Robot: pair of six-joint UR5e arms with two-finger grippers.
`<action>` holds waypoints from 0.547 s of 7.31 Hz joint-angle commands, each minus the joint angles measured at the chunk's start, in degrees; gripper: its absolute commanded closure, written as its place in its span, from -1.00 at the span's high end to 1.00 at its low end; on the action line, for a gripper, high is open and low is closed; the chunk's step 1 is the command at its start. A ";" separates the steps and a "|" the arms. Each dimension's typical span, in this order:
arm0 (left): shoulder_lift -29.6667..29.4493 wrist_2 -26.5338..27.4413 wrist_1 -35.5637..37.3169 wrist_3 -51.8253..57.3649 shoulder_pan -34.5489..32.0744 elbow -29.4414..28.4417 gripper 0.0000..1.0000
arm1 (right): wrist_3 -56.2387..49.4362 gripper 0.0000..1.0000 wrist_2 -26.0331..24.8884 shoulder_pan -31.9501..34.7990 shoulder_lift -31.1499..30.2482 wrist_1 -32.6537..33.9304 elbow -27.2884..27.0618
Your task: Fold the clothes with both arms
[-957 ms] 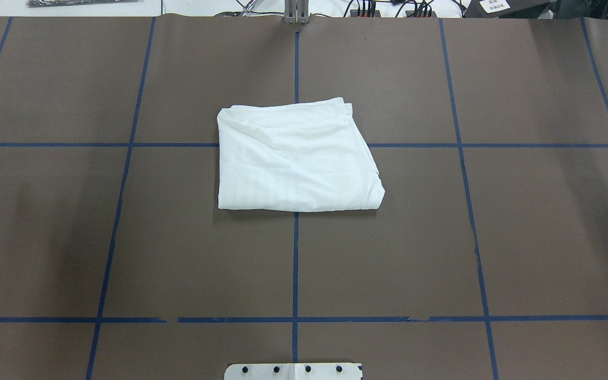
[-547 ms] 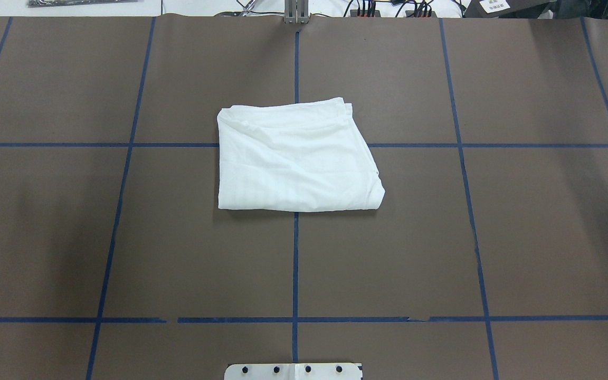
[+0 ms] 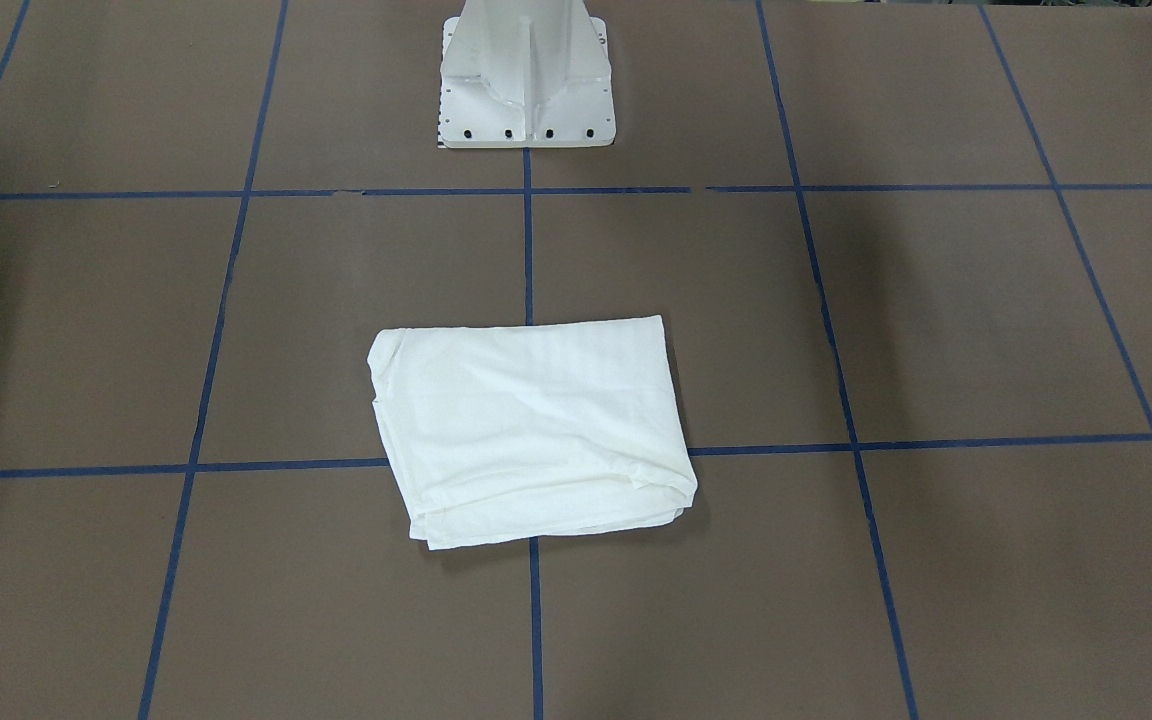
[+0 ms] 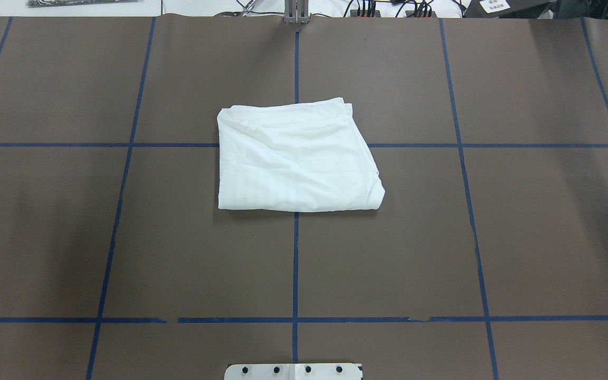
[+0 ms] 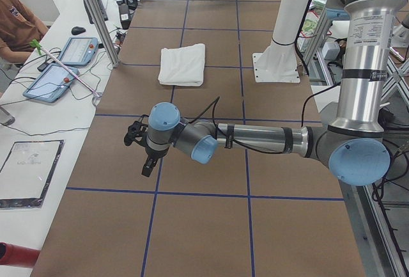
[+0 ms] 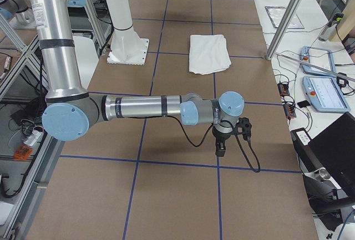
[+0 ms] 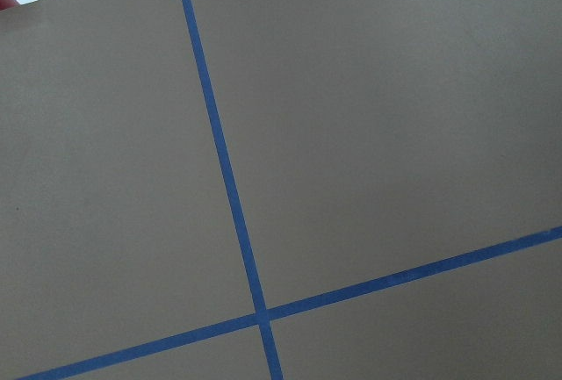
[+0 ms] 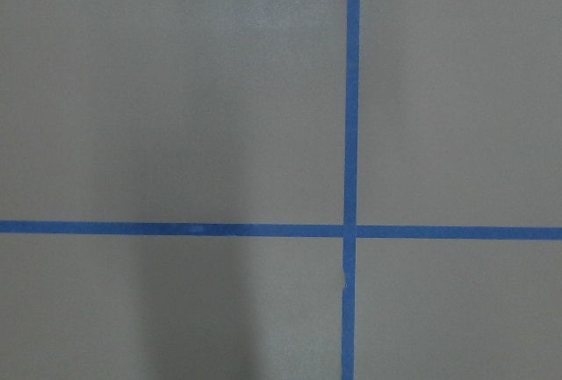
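Found white T-shirt (image 4: 296, 158) folded to a compact, slightly skewed rectangle, flat on the brown table cover (image 4: 536, 232). Placed it at 12 o'clock from the white pedestal base (image 4: 293, 371) in the overhead view, astride a crossing of blue tape lines (image 4: 294, 264). Noted soft creases on top and layered edges along the far side.

Logged left arm (image 5: 255, 139) stretched low and level over the cover, left gripper (image 5: 147, 167) pointing down at 7 o'clock from the T-shirt in the left side view, well apart from it. Logged right arm (image 6: 144, 107) likewise, right gripper (image 6: 221, 150) pointing down at 6 o'clock from the T-shirt in the right side view, also well apart. Unable to judge pincer state, open or closed, on either side: caught only in the side views, small and dark.

Got from both wrist cameras brown cover and one tape crossing each, plus a white surface and a bit of red at the top left corner of the left one.

Noted a person (image 5: 16, 27) in an orange top at 10 o'clock of the left side view, near two tablets (image 5: 78, 51) on the white bench.
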State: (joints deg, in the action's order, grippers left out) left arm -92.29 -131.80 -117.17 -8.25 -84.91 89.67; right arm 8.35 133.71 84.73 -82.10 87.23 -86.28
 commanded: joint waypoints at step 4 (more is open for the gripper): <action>-0.17 -0.12 -1.47 0.42 0.10 -2.65 1.00 | 0.00 1.00 0.76 -0.01 0.28 -0.04 -0.38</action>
State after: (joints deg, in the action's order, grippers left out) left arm -92.22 -131.82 -117.82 -7.89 -84.87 88.49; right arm 8.49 134.15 84.71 -81.84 87.26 -86.05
